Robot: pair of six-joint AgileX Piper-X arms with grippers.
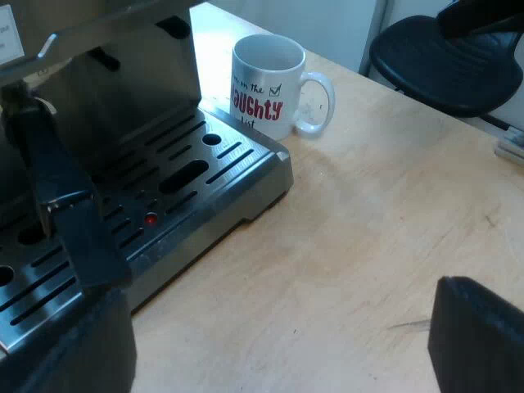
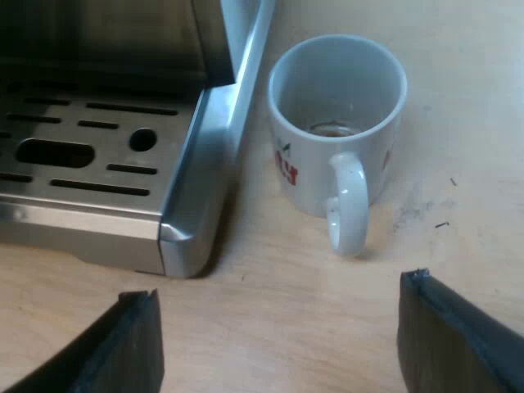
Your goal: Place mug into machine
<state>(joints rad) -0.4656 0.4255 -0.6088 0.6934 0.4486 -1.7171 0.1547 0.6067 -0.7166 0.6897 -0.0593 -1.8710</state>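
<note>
Right wrist view, right gripper (image 2: 277, 288) spread wide (empty), tilted toward mug (image 2: 299, 176), left gripper (image 1: 246, 221) also wide, empty

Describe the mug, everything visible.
The mug is white, glossy like ceramic, with red and black lettering and a loop handle. It stands upright on the wooden table, close beside the tray corner of the machine; whether they touch is unclear. It is empty but for a faint dark ring at the bottom. Nothing grips it.
</note>
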